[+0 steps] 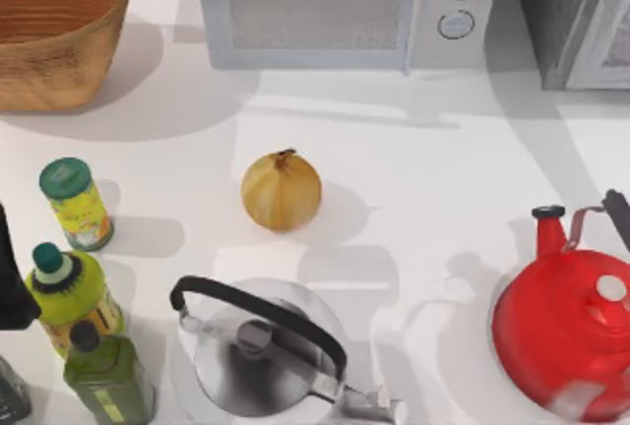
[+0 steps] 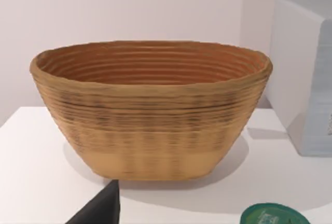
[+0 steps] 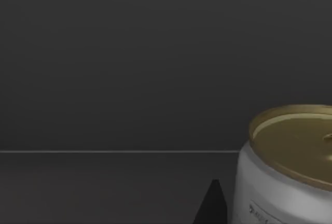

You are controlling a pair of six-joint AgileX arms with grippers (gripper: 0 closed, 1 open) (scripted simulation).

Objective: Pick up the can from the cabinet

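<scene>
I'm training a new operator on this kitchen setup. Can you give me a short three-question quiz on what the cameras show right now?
1. True or false: the brown onion lies inside the woven wicker basket.
2. On the top view, which side of the table holds the red kettle? A) left B) right C) centre
3. Fill in: the right wrist view shows a white can with a ____ coloured lid in a dark compartment.

Key: 1. False, it sits on the white table in front of the grey microwave. 2. B. 3. Gold.
</scene>
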